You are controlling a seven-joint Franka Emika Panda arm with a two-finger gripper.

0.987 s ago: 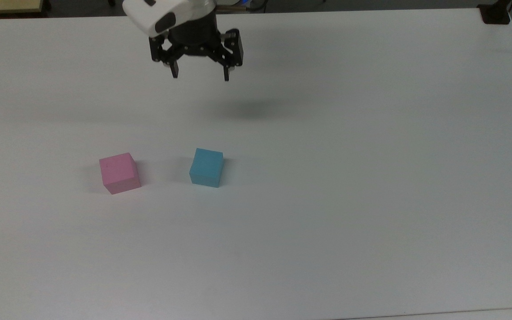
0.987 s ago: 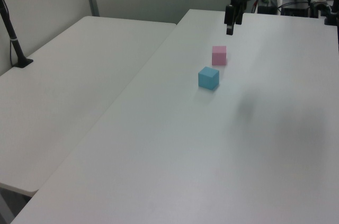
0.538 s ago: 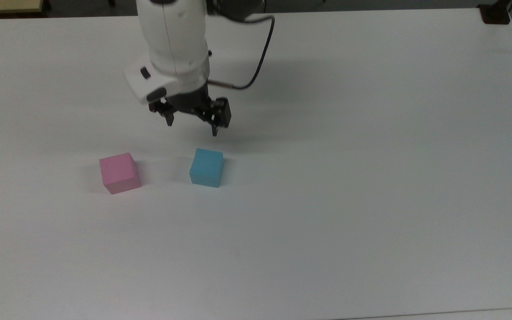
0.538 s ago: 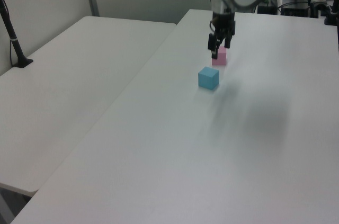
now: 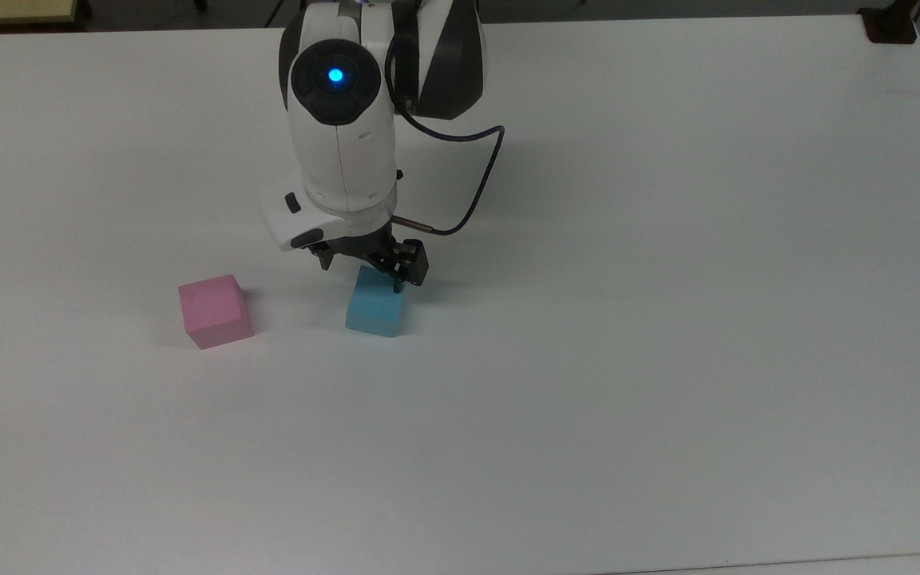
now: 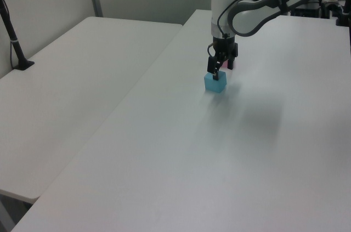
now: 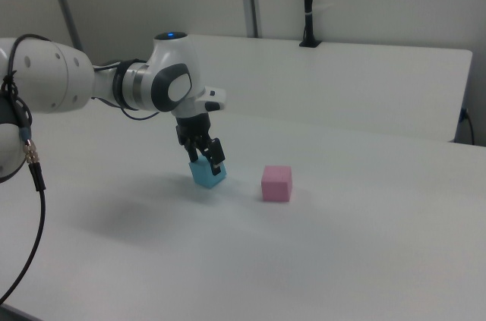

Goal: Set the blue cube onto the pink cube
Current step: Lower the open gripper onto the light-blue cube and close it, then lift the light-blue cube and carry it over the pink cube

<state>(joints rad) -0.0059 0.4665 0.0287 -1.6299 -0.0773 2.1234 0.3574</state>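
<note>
The blue cube (image 5: pixel 374 311) rests on the white table (image 5: pixel 668 319), right of the pink cube (image 5: pixel 215 310) in the top view, a gap of about two cube widths between them. My gripper (image 5: pixel 362 271) has come down over the blue cube and stands open, one finger on each side of the cube's upper part. In the right view the gripper (image 7: pixel 205 157) hangs over the blue cube (image 7: pixel 206 177), and the pink cube (image 7: pixel 276 183) stands free to its right. In the left view the gripper (image 6: pixel 218 69) sits on top of the blue cube (image 6: pixel 215 83) and hides most of the pink cube.
A black cable (image 5: pixel 480 184) loops off the arm's wrist. A black clamp (image 5: pixel 890 24) sits at the table's far right corner in the top view. A second white table (image 6: pixel 71 78) adjoins at the left view's left, carrying a black post (image 6: pixel 13 40).
The arm has travelled from the table's far side toward the cubes and lowered. The open gripper went from hovering high to straddling the blue cube. The pink cube has not moved.
</note>
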